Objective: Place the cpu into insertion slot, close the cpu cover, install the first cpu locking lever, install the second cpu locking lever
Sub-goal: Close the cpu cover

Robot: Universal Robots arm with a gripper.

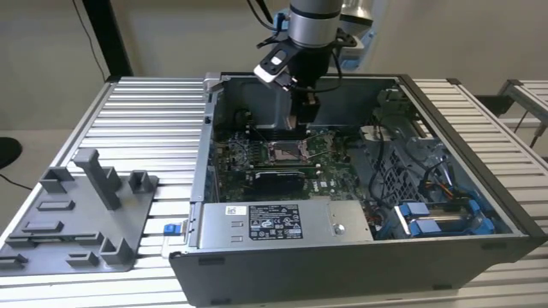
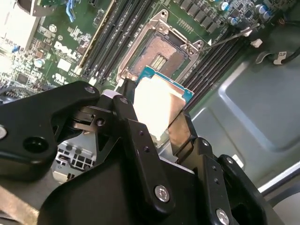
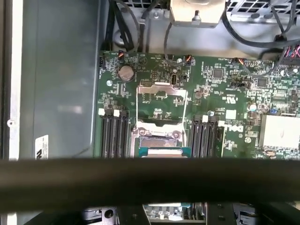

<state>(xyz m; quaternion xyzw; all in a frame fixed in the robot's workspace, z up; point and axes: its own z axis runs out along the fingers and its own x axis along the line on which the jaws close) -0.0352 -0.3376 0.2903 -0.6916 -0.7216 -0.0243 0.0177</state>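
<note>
Exterior view stands back and high, looking down at a slant into the open computer case (image 1: 342,269) on the ribbed table (image 1: 145,109). First wrist view stares straight down on the green circuit board (image 3: 211,93), mid-range. Second wrist view is in tight, slanting past the gripper (image 2: 150,111) and its cpu (image 2: 161,96). All three catch the insertion slot (image 1: 285,152)

Robotics lab: slatted aluminium bench (image 1: 145,109), open computer case (image 1: 342,273), grey fixture tray (image 1: 81,221).
</note>
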